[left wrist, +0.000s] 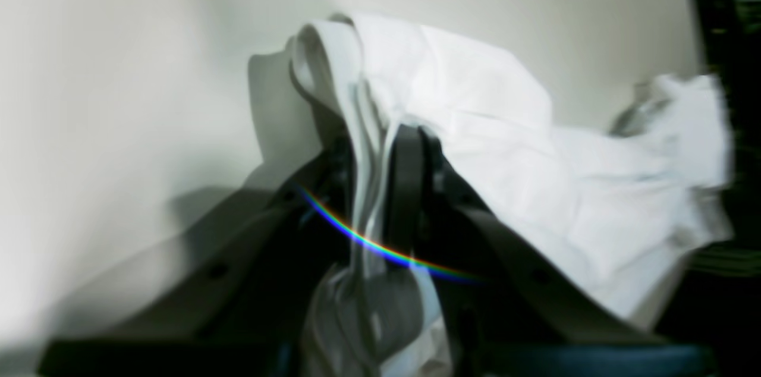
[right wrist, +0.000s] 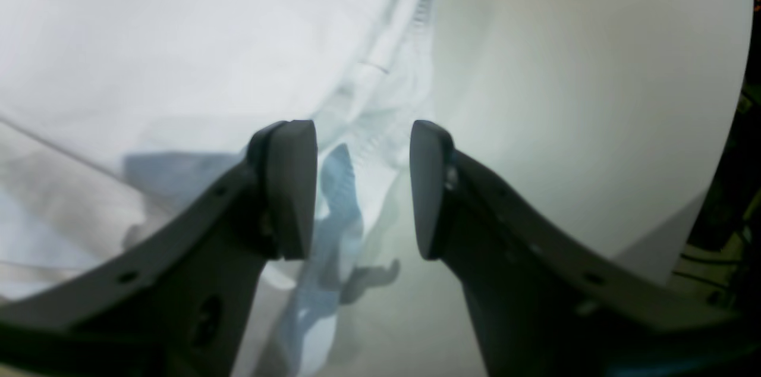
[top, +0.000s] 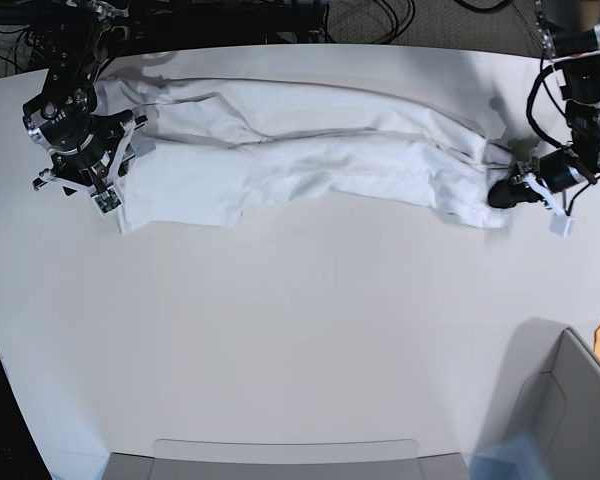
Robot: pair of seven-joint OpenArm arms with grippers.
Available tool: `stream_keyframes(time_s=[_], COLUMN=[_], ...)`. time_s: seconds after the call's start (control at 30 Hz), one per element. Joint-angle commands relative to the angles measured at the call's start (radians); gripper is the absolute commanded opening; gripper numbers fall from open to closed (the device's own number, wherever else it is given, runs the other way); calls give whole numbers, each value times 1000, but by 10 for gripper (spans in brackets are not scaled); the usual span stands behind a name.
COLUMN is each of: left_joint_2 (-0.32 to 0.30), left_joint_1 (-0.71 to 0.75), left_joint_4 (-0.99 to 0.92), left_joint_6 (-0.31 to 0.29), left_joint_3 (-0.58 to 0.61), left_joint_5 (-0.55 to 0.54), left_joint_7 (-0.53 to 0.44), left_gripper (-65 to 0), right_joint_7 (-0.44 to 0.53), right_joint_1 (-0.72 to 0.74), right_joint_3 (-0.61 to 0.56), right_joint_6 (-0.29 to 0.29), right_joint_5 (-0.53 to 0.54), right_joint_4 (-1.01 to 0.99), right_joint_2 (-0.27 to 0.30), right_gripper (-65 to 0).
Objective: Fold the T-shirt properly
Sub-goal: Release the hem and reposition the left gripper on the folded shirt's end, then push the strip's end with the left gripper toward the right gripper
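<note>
The white T-shirt point(top: 310, 150) lies stretched in a long, creased band across the far part of the white table point(top: 300, 330). My left gripper point(top: 502, 192) is at the shirt's right end. In the left wrist view that gripper point(left wrist: 380, 151) is shut on a bunched fold of the T-shirt point(left wrist: 505, 157), and cloth hangs down between its dark fingers. My right gripper point(top: 108, 190) is at the shirt's left end. Seen from the right wrist, it point(right wrist: 362, 187) stands open over a hemmed edge of the T-shirt point(right wrist: 178, 38), with its pads point(right wrist: 291, 187) well apart.
A grey bin point(top: 570, 400) stands at the near right corner. A shallow grey tray point(top: 280, 460) sits along the front edge. Cables and dark gear lie beyond the table's far edge.
</note>
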Motion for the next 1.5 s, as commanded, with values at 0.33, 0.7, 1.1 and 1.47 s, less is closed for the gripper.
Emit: stream_keyframes(time_s=[0.33, 0.7, 1.1, 1.47], left_joint_2=[-74, -59, 201, 310], left_joint_1=[47, 157, 312, 311], left_joint_4=[-36, 354, 1116, 1319], left_joint_6=[155, 155, 251, 515], left_joint_3=[15, -163, -301, -184], left_joint_5=[443, 443, 443, 441], left_joint_7=[200, 355, 440, 440], left_gripper=[-650, -650, -650, -650], right_joint_7=[13, 13, 13, 13], right_joint_1=[9, 9, 22, 23], right_joint_3=[4, 4, 2, -3], right_joint_6=[11, 11, 11, 11], right_joint_5=[2, 7, 7, 7], right_joint_4=[24, 30, 30, 28], right_joint_2=[-30, -36, -37, -37], right_gripper=[-390, -390, -390, -390])
